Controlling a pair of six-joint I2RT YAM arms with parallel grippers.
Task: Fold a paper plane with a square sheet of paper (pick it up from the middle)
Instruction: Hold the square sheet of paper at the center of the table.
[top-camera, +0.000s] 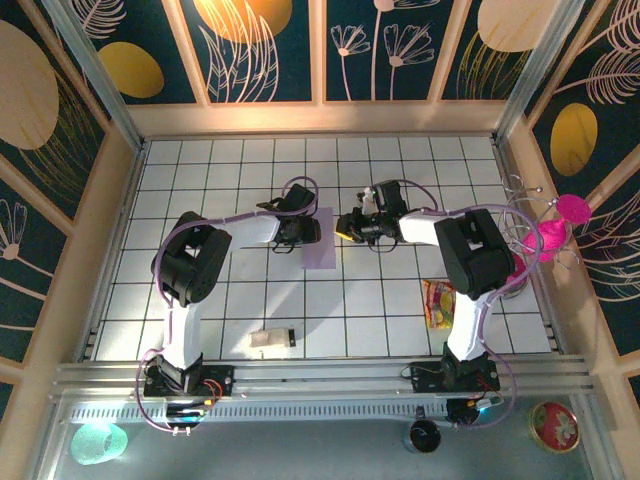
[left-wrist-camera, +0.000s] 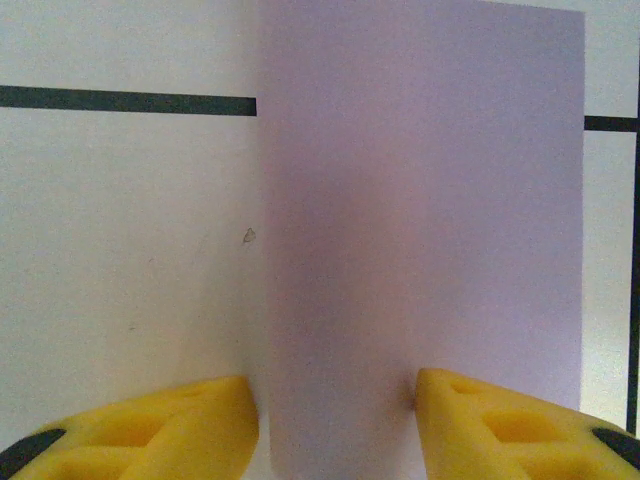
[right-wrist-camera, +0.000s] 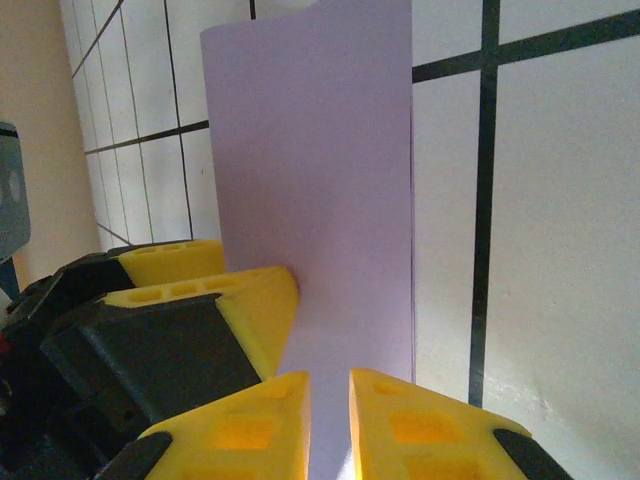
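So the paper (top-camera: 322, 248) sits mid-table (top-camera: 400, 170), right between the two grippers, long side running away from the bases. The right gripper (right-wrist-camera: 330, 420) has its jaws nearly closed, with nothing pinched in the slit. In its wrist view the sheet lies on the table beyond the fingertips. The left gripper (top-camera: 300, 232) is spread wide, fingertips (left-wrist-camera: 200, 425) up against the sheet's face, nothing clamped as far as I can see. My guess is a lengthwise crease is in progress. The sheet lies to the left of the right jaws, so the left arm is nearer to press the fold flat
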